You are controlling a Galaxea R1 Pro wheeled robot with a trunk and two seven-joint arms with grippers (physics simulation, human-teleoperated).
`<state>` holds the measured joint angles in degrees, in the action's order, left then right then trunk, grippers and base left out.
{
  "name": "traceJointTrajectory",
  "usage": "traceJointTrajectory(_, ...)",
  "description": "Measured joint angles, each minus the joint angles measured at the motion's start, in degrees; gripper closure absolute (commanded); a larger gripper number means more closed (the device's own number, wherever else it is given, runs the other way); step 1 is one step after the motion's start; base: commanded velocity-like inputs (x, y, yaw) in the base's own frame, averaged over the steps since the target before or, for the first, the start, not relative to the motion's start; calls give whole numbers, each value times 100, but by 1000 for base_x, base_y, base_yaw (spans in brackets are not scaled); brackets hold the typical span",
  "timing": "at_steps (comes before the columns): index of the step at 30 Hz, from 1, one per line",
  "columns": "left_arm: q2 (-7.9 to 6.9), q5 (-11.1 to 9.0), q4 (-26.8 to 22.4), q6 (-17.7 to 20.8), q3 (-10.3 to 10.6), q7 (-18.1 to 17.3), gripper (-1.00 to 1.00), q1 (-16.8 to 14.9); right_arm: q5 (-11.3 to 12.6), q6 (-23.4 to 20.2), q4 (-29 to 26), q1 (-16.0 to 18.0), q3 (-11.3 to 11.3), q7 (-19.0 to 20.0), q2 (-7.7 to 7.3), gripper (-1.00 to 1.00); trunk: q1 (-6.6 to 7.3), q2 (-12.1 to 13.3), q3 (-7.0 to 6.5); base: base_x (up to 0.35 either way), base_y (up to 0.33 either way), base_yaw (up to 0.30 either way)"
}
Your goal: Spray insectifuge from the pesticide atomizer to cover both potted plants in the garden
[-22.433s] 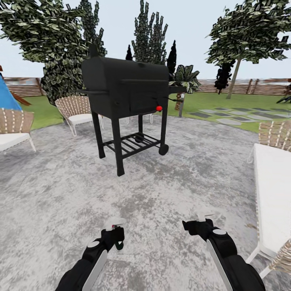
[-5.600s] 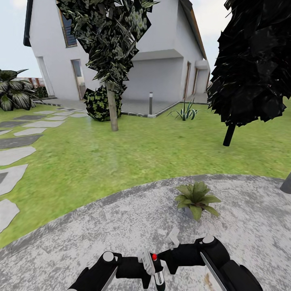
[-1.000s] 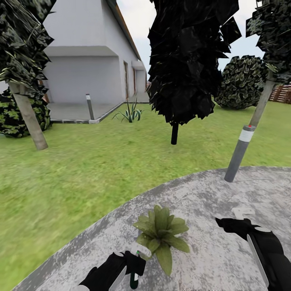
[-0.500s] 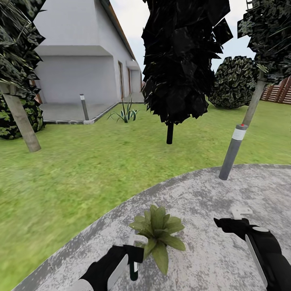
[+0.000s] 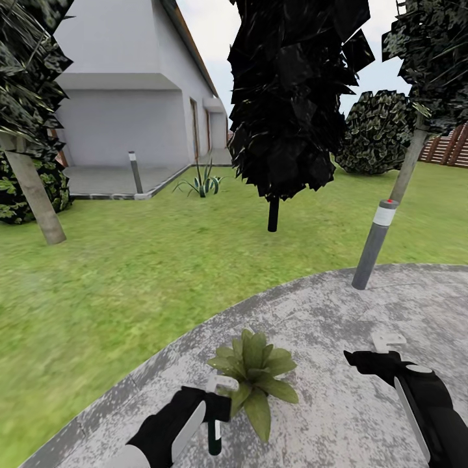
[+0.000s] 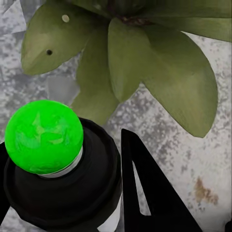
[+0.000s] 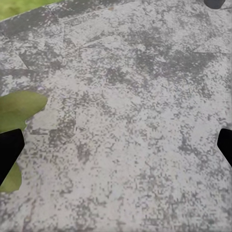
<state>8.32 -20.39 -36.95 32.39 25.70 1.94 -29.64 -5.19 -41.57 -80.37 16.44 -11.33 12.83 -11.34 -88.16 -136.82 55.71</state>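
Atomizer [image 5: 215,434] seemingly in left gripper [image 5: 218,406], beside plant [image 5: 255,370]

The pesticide atomizer [image 5: 216,416] hangs upright in the left end effector [image 5: 209,406], dark-bodied with a black head, and its green-domed end [image 6: 43,136] faces the left wrist camera. Just beside it, one potted plant [image 5: 255,372] stands on the mottled grey patio [image 5: 338,305] near the lawn edge, a low rosette of broad, pointed, speckled green leaves.

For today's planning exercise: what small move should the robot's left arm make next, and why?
Probably tilt the pesticide atomizer so its head faces the potted plant, then spray. The left gripper holds the bottle right beside the leaves, on the paved patio; the right gripper hangs open, apart.
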Motion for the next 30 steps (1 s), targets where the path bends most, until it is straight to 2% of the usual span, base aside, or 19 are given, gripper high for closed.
traceJointTrajectory(2, 1, 1, 8, -13, -86, 16, 100, 1, 0, 0, -3, -1, 1, 0, 0, -100, 0, 0, 0, -183, -113, 0)
traceJointTrajectory(8, -1, 0, 51, -21, -99, 29, 100, 2, 0, 0, -1, 2, 2, 0, 0, -100, 0, 0, 0, -107, -76, 0)
traceJointTrajectory(13, 53, -7, 67, -20, -92, 39, 100, 0, 0, 0, -4, 3, 5, 0, 0, -100, 0, 0, 0, -3, -2, 0)
traceJointTrajectory(17, 100, -19, -104, -20, -85, -50, 100, -6, 0, -1, -5, 1, 8, 0, 0, -100, 0, 0, 0, 0, 0, 0)
traceJointTrajectory(18, 103, -127, -211, -14, -86, -56, 100, -4, 0, -1, -5, 0, 8, 0, 0, -100, 0, 0, 0, 0, 0, 0)
traceJointTrajectory(19, 100, -548, -398, -3, -78, -32, 100, -3, 0, 0, -5, 0, 8, 0, 0, -100, 0, 0, 0, 0, 0, 0)
traceJointTrajectory(21, 94, -882, -552, 12, -69, 5, 100, -1, 0, -1, -4, -1, 8, 0, 0, -100, 0, 0, 0, 0, 0, 0)
traceJointTrajectory(26, 96, -1165, -781, 45, -65, 30, 100, -1, 0, 0, -5, 0, 8, 0, 0, -100, 0, 0, 0, 0, 0, 0)
traceJointTrajectory(27, 94, -1389, -803, 58, -65, 78, 100, -2, 0, -2, -5, 1, 10, 0, 0, -100, 0, 0, 0, 0, 0, 0)
traceJointTrajectory(28, 92, -1728, -814, 121, -65, 282, 100, -14, 0, -3, -5, 0, 9, 0, 0, -100, 0, 0, 0, 0, 0, 0)
traceJointTrajectory(30, 91, -2180, -820, 216, -65, 816, 100, -66, 0, -6, -5, 0, 10, 0, 0, -100, 0, 0, 0, 0, 0, 0)
